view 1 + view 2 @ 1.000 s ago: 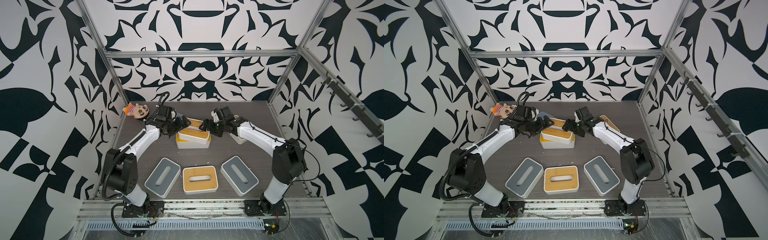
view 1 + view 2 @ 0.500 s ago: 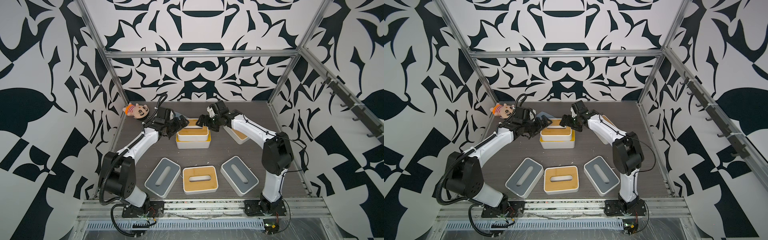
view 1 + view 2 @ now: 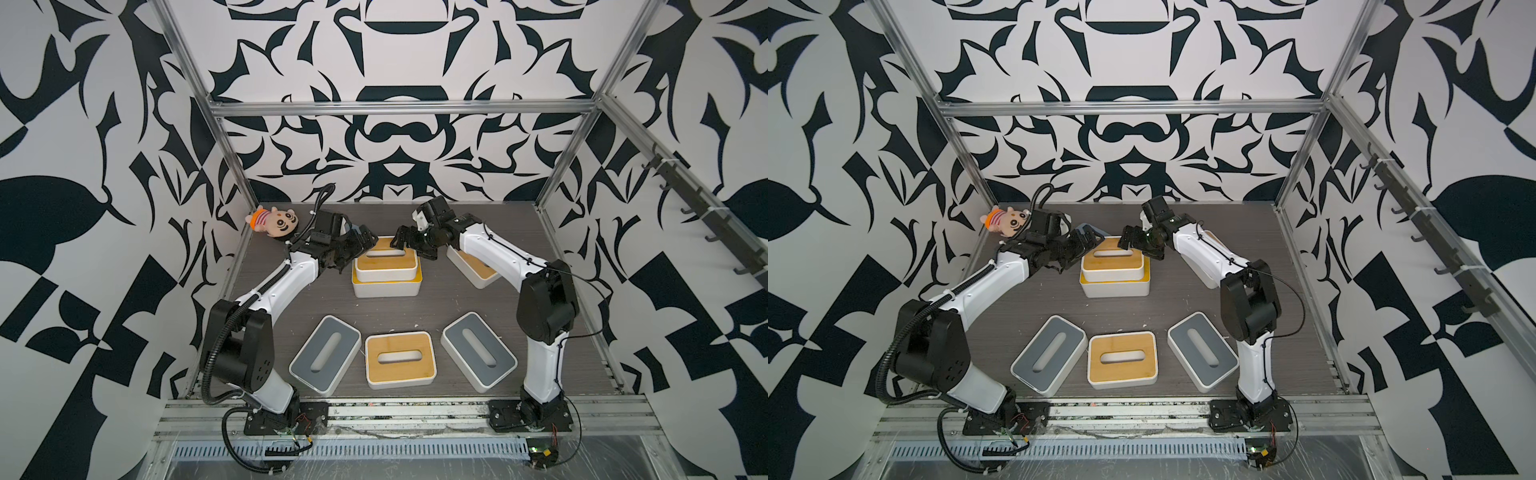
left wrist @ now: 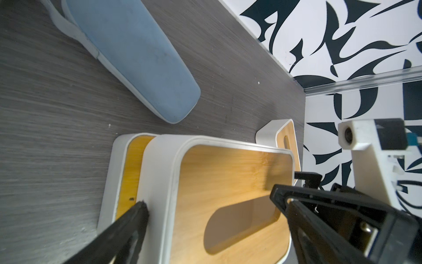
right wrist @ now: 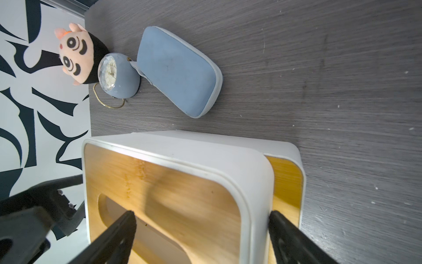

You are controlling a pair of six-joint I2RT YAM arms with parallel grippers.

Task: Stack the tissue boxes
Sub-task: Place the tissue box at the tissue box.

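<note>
Right gripper (image 3: 413,247) has spread its jaws off the bamboo-lidded box (image 3: 386,262), now resting flat on the yellow-lidded box (image 3: 386,289). Left gripper (image 3: 360,248) straddles its other end, wide open, holding nothing

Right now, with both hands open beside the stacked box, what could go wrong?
1. The left hand and right hand straddle the ends of the top bamboo box; a finger could drag it across the yellow-lidded box while pulling away.
2. The right arm passes over a second bamboo box; dropping lower could bump it.
</note>
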